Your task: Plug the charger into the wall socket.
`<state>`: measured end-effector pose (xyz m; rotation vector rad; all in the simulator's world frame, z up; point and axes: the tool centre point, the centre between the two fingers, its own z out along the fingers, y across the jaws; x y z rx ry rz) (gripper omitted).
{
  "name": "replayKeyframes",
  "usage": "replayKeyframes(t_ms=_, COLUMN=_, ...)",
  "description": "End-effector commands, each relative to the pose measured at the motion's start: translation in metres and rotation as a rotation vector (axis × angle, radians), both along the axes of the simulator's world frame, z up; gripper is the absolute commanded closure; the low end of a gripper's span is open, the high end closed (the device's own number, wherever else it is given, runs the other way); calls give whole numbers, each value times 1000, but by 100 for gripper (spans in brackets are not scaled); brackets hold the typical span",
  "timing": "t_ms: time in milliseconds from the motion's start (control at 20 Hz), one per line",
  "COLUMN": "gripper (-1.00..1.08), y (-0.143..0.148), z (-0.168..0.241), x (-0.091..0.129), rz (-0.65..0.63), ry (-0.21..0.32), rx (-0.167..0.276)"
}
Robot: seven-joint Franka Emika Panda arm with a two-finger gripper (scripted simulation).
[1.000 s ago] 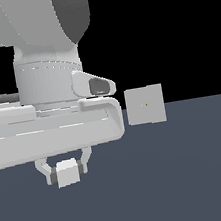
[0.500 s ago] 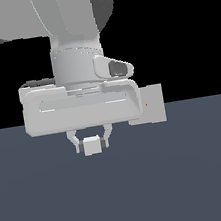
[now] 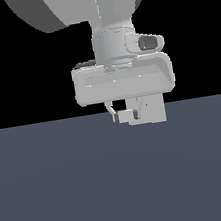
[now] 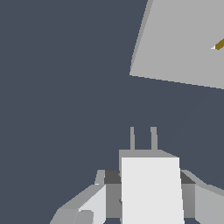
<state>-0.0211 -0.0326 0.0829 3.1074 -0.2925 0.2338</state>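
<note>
My gripper (image 3: pixel 126 115) is shut on the charger (image 3: pixel 124 116), a small whitish block held just above the dark floor. In the wrist view the charger (image 4: pixel 151 188) sits between my fingers (image 4: pixel 94 203), its two thin prongs pointing toward the wall socket (image 4: pixel 183 39), with a gap of floor between them. The socket is a flat light-grey panel with a yellowish mark near the wrist picture's edge. In the exterior view the wall socket (image 3: pixel 154 111) stands right behind my hand, partly hidden by it, and the charger overlaps the panel's left edge.
The dark blue-grey floor (image 3: pixel 119 182) spreads all around. My large grey arm and hand body (image 3: pixel 123 80) fill the upper middle of the exterior view and cover the top of the panel.
My gripper has carried the charger toward the exterior view's right and farther from the camera, from well left of the socket to its left edge. The grip has stayed shut.
</note>
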Motion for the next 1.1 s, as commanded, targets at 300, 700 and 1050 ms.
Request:
replayKeyframes(t_ms=300, gripper=108, y=-35, z=16, x=6, rz=-144, ry=2, rx=-1)
replayKeyframes(t_ms=700, gripper=108, y=-37, z=17, x=6, rz=-154, ry=2, rx=-1)
replayKeyframes(t_ms=1050, gripper=108, y=-41, z=17, x=17, rz=-154, ry=2, rx=-1)
